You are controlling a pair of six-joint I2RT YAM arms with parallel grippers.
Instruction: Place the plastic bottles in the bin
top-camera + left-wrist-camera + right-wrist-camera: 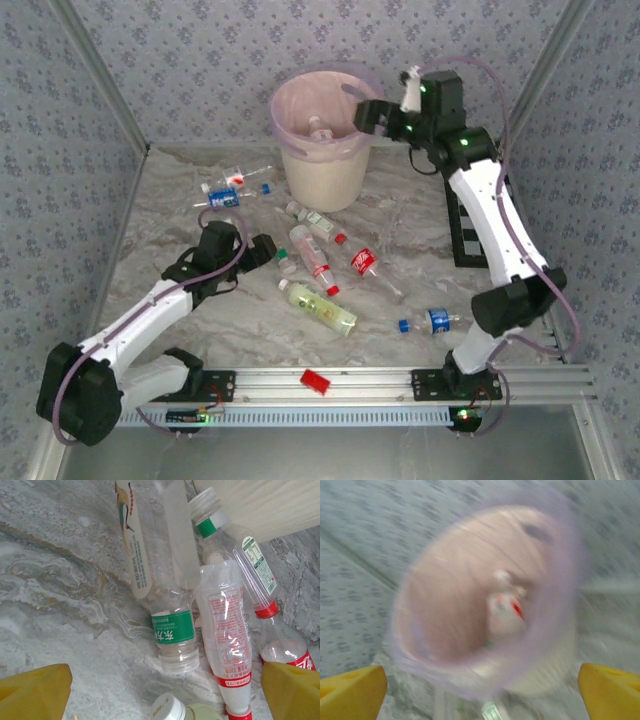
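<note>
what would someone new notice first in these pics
The cream bin with its pink liner stands at the far middle of the table, the open right hand at its rim and a bottle already inside. In front of it plastic bottles lie scattered, the open left hand beside them.

Bin [322, 178] upright, far centre, bottle [320, 128] inside; other bottles [318, 306] lying scattered before it.

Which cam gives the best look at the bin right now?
Top external: the bin stands whole and sharp at the far side, a bottle inside. Right wrist looks down into it but is motion-blurred. Left wrist catches a strip of its cream wall, top right.
</note>
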